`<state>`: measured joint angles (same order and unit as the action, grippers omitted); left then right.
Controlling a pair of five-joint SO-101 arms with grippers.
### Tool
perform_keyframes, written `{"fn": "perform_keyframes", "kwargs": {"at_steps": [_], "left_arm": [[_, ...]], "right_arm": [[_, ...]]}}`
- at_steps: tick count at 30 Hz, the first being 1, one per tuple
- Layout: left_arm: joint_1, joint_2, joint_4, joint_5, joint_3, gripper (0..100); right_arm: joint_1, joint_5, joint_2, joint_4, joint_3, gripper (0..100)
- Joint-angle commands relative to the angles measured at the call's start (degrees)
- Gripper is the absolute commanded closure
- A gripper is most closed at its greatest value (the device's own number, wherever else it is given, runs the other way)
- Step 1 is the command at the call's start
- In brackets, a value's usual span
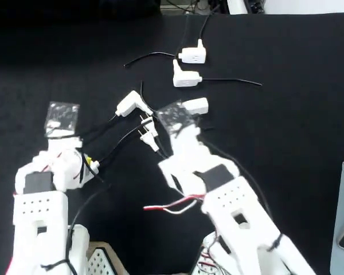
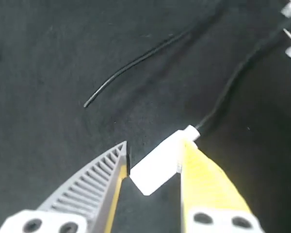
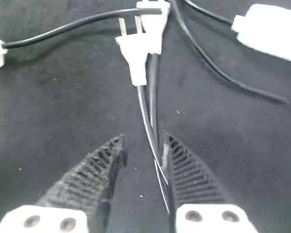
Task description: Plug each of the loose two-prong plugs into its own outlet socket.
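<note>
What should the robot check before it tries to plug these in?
1. Left tool has hold of the white block: ok.
2. Right tool is open: ok.
3. A loose plug lies ahead of the right tool: ok.
4. Right tool's path is free of cords: not ok, black cords run between its fingers.
5. The white socket has its holes facing the plug: cannot tell.

We've got even overhead light here; the matte black tablecloth (image 1: 298,126) soaks it up, shadows barely register, and the white plastic block (image 2: 155,170) in the left gripper (image 2: 155,146) blazes washed-out.
</note>
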<state>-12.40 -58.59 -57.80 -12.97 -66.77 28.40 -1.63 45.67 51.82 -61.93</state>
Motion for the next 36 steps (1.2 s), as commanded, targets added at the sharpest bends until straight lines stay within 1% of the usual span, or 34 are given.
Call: {"fn": "perform_keyframes", "kwargs": {"at_steps": [1,8,14,24,30,36], "left_arm": [[-1.1,-4.5,8.3,4.3,-7.3,83],[-8.0,-11.7,9.2,4.7,-12.4,83],[-8.5,-17.8,9.1,4.8,-15.0,83],[-8.3,-26.7,8.8,4.6,-18.9,83],[-8.3,-28.3,8.2,4.6,-19.6,83],[-8.2,-28.4,7.6,4.6,-19.5,83]], "right_arm": [[1.8,0.6,-10.2,-0.9,9.9,88.5],[1.8,0.2,-28.6,-9.3,17.4,88.7],[1.8,0.2,-39.3,-9.8,23.1,88.8],[1.4,0.1,-48.0,-9.9,30.1,88.8],[-1.6,0.0,-50.1,-9.8,33.1,88.8],[-3.3,-2.7,-50.6,-10.0,33.4,88.8]]}}
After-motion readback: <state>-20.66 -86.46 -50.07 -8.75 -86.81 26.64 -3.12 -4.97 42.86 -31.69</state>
